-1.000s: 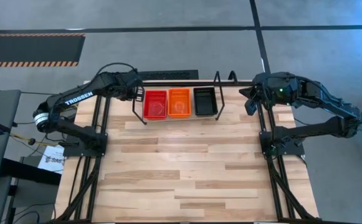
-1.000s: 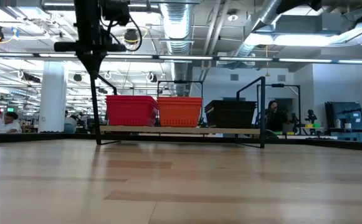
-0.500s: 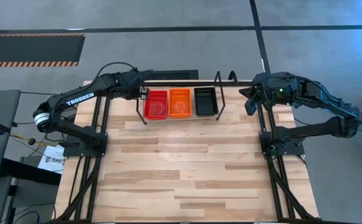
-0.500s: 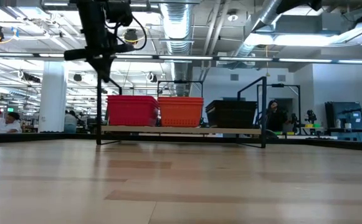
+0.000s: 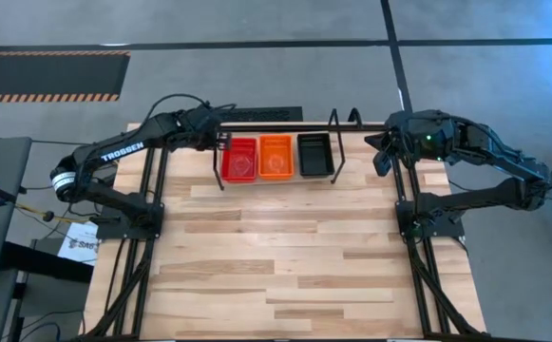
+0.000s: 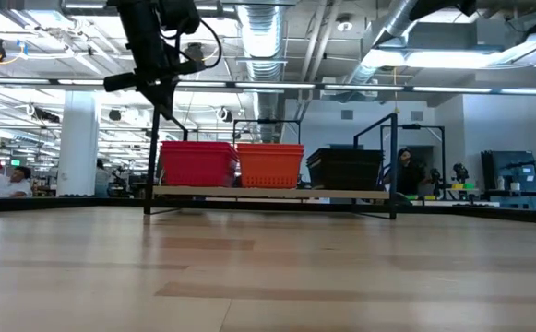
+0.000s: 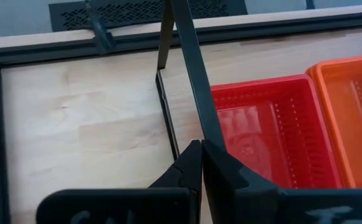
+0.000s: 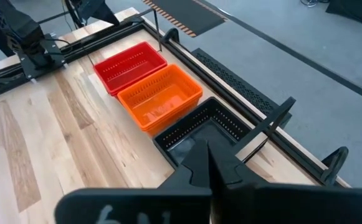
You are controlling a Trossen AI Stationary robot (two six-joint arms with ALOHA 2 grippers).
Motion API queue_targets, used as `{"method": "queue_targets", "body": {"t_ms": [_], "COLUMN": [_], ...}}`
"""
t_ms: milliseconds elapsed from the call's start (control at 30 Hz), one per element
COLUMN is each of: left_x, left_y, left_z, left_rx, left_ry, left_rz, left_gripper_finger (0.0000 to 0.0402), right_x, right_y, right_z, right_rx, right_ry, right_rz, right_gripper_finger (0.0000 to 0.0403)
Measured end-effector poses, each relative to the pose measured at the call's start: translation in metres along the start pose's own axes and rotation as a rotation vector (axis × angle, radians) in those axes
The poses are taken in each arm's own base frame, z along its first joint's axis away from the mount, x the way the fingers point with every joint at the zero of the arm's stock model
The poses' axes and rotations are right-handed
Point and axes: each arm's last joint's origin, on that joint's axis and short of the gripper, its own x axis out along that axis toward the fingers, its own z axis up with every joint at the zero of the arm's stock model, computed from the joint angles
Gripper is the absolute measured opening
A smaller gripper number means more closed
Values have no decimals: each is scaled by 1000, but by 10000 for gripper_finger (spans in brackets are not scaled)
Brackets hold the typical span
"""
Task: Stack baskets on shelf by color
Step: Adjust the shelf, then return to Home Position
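The shelf [image 6: 268, 193] stands at the table's far middle. Side by side on it sit red baskets [image 5: 239, 158], orange baskets [image 5: 275, 156] and black baskets [image 5: 314, 154]. My left gripper [image 5: 222, 141] is shut at the shelf's left end loop, just left of the red baskets [image 7: 261, 130]. My right gripper [image 5: 380, 160] hangs shut in the air beyond the shelf's right end, above the black baskets' side [image 8: 199, 134], and touches nothing. My left gripper [image 7: 200, 149] has its shut fingertips against the upright wire of the shelf's left end loop [image 7: 193, 106], high on the loop. The fingers slant down from the table's far left. The shelf stands on the table with the baskets on it.
A black slotted strip [image 5: 256, 114] lies just past the table's far edge. The broad wooden tabletop [image 5: 285, 256] stretches toward the near edge. In the low view, people [image 6: 9, 180] sit in the room behind.
My left gripper, still shut, has moved toward the table's right against the shelf's left end loop and has tipped at the wrist. The shelf with its baskets has slid a little toward the right. The right arm has kept still.
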Motion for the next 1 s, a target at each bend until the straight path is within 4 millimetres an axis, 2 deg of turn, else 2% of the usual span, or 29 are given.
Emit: {"method": "queue_targets", "body": {"t_ms": [200, 333, 633, 900, 1000], "left_x": [0, 0, -4, -4, -13], "left_y": [-1, 0, 14, 14, 13], "left_z": [0, 0, -11, -11, -10], "left_rx": [-1, 27, 75, 100, 137], "left_ry": [-5, 5, 105, 101, 78], "left_rz": [-7, 1, 134, 131, 104], "left_gripper_finger": [0, 0, 0, 0, 0], "right_x": [0, 7, 32, 63, 72], "right_y": [0, -1, 0, 4, 4], "right_z": [0, -5, -19, -23, -21], "right_rx": [16, 26, -6, -72, -124], "right_ry": [3, 69, 296, 426, 423], "right_rz": [-1, -82, -249, -394, -423], "right_gripper_finger": [0, 0, 0, 0, 0]}}
